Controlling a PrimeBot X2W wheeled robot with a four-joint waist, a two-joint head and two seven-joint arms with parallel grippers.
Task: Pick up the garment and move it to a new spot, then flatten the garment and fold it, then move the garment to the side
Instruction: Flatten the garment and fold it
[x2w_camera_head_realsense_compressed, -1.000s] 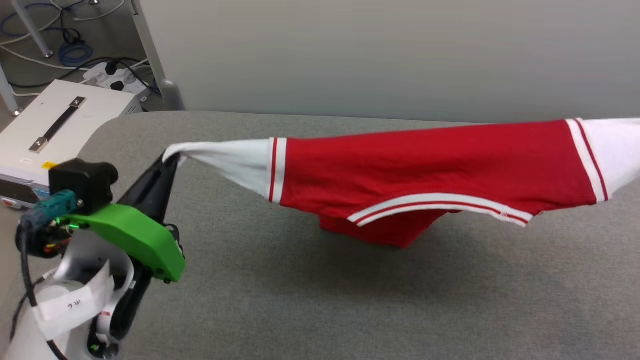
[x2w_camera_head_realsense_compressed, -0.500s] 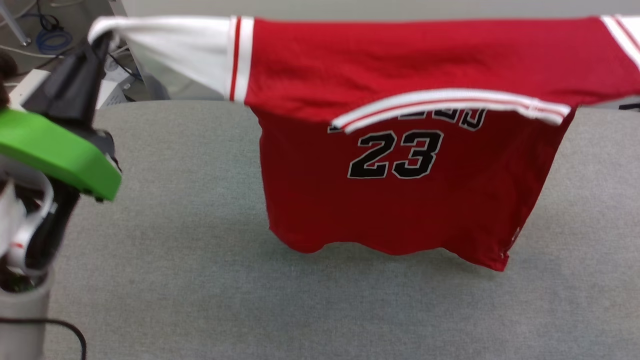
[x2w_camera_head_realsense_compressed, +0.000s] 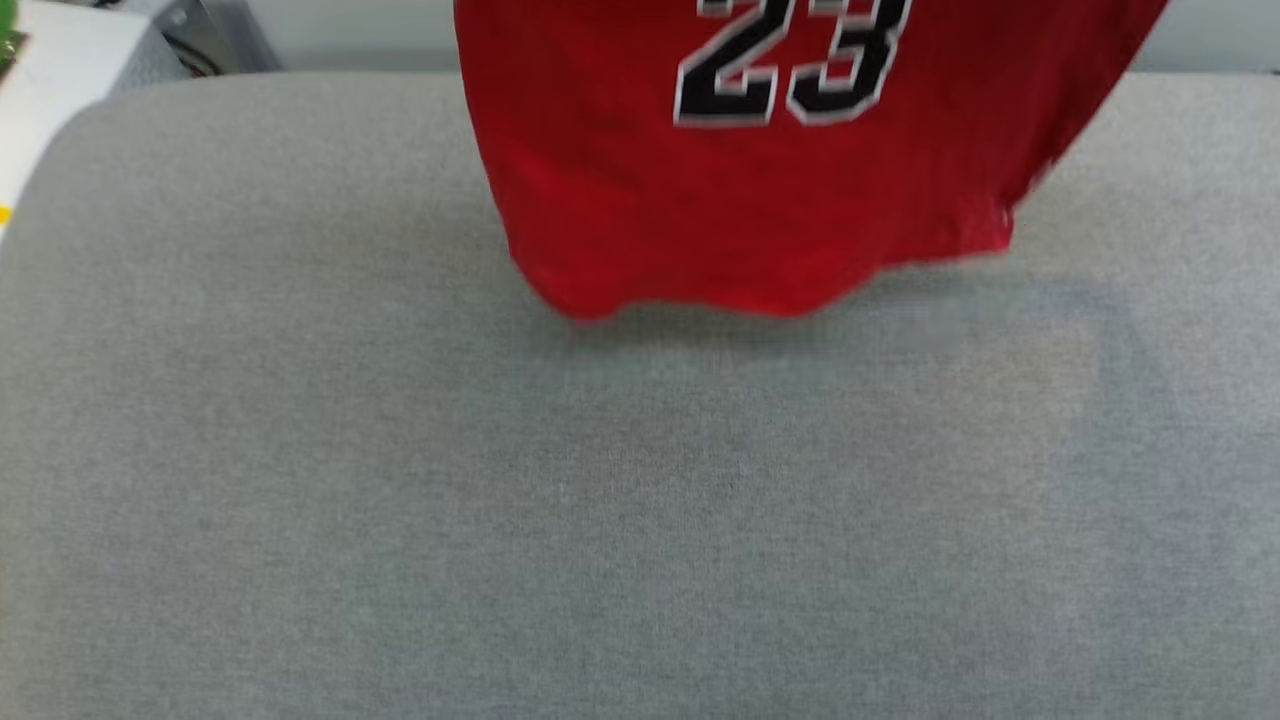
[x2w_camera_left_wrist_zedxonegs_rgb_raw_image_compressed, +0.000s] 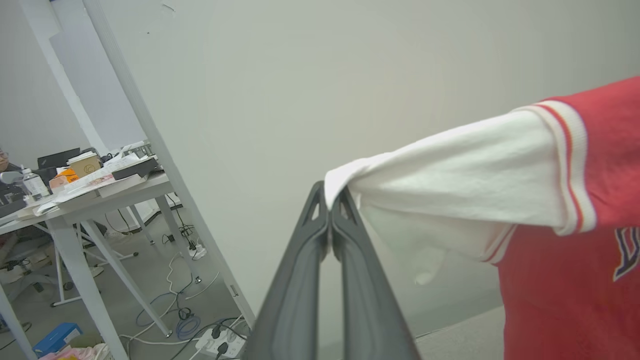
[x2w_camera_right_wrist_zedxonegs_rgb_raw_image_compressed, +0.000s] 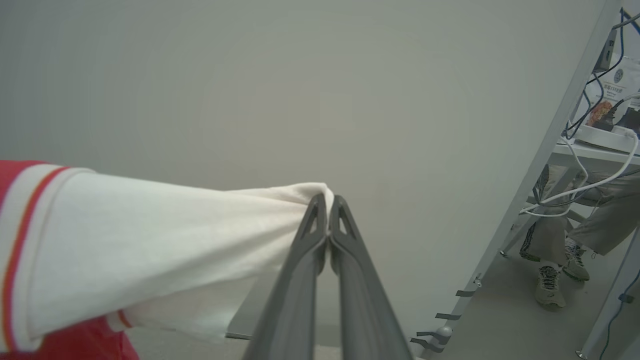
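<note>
The garment, a red shirt with a black 23, hangs above the grey table, its hem just over the far part of the surface. In the left wrist view my left gripper is shut on the tip of one white sleeve. The right wrist view has my right gripper shut on the tip of the other white sleeve. The garment is stretched between the two, hanging in the air. Its upper part is cut off by the head view's top edge.
A pale wall stands behind the table. A white box sits off the table's far left corner. A cluttered desk and floor cables lie to the left. A person's legs show under a desk on the right.
Both arms have lifted the garment from draping on the table to hanging free. The head view has tilted down, so the left arm and sleeves have left it.
</note>
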